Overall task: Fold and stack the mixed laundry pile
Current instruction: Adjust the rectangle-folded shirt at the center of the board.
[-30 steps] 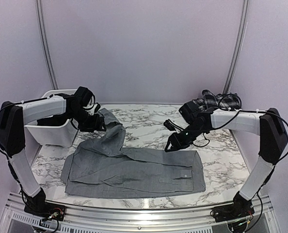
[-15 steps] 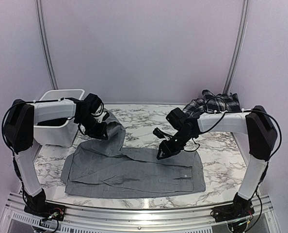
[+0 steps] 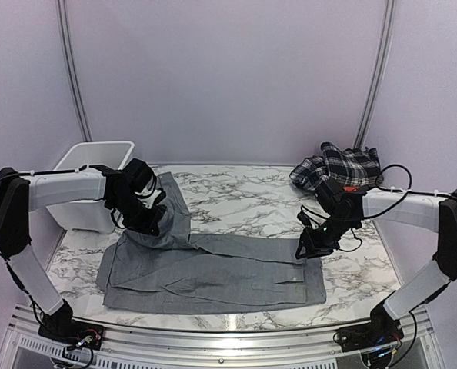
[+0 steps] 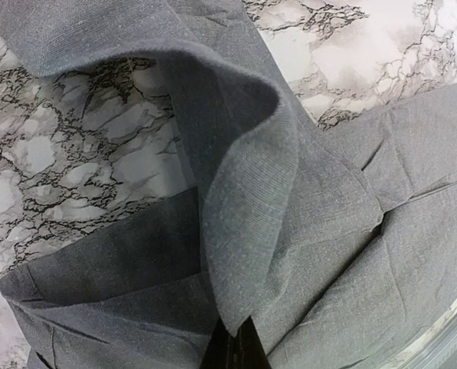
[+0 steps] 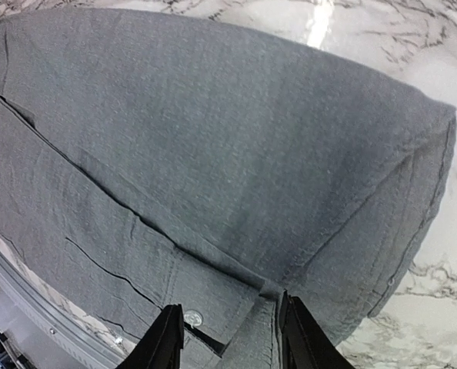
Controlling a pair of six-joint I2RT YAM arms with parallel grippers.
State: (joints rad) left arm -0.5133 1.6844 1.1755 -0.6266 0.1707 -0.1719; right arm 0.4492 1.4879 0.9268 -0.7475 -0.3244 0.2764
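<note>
While pinched in left gripper (image 4: 232, 347), grey shirt (image 3: 213, 269), one button (image 5: 191, 317).

Left arm (image 3: 67, 184) bent inward, jaws clamped; right arm (image 3: 401, 204) stretched low, jaws apart

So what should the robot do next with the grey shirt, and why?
Probably lower the right tool and close it on the cuff. Its jaws stand open over that end of the grey shirt, while the left tool is shut on the lifted sleeve.
</note>
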